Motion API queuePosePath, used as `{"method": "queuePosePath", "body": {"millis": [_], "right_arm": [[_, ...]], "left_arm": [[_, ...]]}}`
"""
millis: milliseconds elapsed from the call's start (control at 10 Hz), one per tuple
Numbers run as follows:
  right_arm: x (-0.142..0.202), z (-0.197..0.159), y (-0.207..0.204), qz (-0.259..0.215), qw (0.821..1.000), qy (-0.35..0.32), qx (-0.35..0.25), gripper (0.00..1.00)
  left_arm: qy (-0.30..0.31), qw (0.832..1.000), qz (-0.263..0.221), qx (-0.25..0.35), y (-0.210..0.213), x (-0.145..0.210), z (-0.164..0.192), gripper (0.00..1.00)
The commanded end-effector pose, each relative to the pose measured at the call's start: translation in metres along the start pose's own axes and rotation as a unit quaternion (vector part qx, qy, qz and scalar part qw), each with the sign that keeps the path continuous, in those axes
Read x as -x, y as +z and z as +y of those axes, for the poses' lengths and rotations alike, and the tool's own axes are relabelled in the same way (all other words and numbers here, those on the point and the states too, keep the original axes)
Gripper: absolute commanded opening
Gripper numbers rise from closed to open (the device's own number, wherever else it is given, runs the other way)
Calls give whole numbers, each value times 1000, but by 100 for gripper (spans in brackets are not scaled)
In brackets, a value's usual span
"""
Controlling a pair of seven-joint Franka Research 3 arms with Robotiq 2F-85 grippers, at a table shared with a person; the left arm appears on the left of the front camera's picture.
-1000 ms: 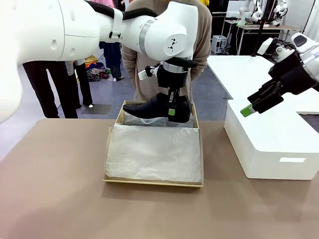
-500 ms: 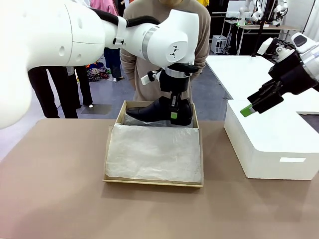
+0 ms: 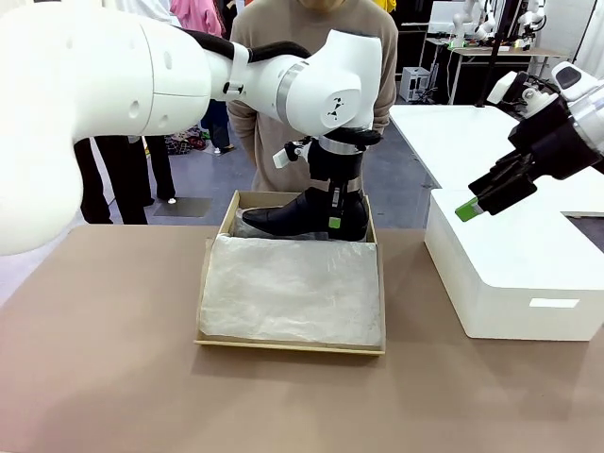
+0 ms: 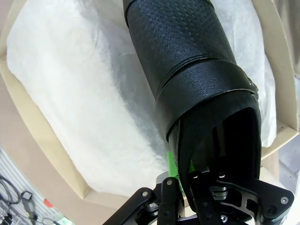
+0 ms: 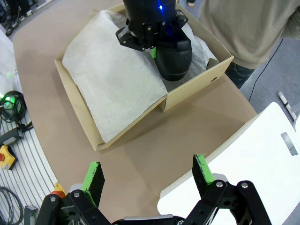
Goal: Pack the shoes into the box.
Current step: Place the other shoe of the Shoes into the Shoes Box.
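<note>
A glossy black shoe (image 3: 288, 217) lies toe to the left in the far end of the brown cardboard box (image 3: 288, 345). My left gripper (image 3: 332, 219) is shut on the shoe's heel rim. In the left wrist view the shoe (image 4: 187, 61) hangs from my fingers (image 4: 172, 165) over white tissue paper (image 4: 79, 103); I cannot tell whether its sole touches. My right gripper (image 3: 475, 202) hovers open over the white block (image 3: 514, 274), holding nothing. Its wrist view shows the gripper (image 5: 147, 177), the box (image 5: 89, 126), the shoe's heel (image 5: 173, 56) and the left gripper (image 5: 150, 28).
A sheet of tissue paper (image 3: 293, 288) covers the box's near part. A person (image 3: 311, 85) in a beige top stands just behind the box's far wall. The brown table (image 3: 104, 359) lies bare to the left and in front of the box.
My left gripper has lowered the shoe from above the box's far end down into it, drifting slightly right. The right arm has not moved.
</note>
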State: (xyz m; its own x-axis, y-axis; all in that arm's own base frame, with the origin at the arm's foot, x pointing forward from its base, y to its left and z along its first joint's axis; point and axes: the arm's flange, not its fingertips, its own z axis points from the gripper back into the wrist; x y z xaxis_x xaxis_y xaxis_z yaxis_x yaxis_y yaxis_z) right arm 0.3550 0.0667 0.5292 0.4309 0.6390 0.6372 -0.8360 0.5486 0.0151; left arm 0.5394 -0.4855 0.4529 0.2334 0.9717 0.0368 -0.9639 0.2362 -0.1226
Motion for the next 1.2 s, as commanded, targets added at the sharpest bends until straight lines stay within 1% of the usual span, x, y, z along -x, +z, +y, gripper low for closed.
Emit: {"method": "queuePosePath", "body": {"millis": [0, 200, 400, 500, 700, 900, 1100], "right_arm": [[-1, -1, -1, -7, 1000, 1, -5, 100], [-1, -1, -1, -7, 1000, 1, -5, 100], [-1, -1, -1, -7, 1000, 1, -5, 100], [-1, -1, -1, -7, 1000, 1, -5, 100], [-1, -1, -1, -7, 1000, 1, -5, 100], [-1, -1, -1, -7, 1000, 1, -5, 100], [-1, -1, -1, -7, 1000, 1, -5, 100]], "left_arm": [[32, 999, -32, 20, 4, 4, -9, 0], [32, 999, -40, 15, -3, 1, -11, 0], [60, 998, -23, -10, -7, -4, -12, 0], [64, 998, -19, -15, -8, -5, -12, 0], [67, 998, -20, -6, -13, -6, -16, 0], [91, 996, -2, -25, -19, -3, -18, 0], [97, 995, 1, -30, -24, -1, -19, 0]]}}
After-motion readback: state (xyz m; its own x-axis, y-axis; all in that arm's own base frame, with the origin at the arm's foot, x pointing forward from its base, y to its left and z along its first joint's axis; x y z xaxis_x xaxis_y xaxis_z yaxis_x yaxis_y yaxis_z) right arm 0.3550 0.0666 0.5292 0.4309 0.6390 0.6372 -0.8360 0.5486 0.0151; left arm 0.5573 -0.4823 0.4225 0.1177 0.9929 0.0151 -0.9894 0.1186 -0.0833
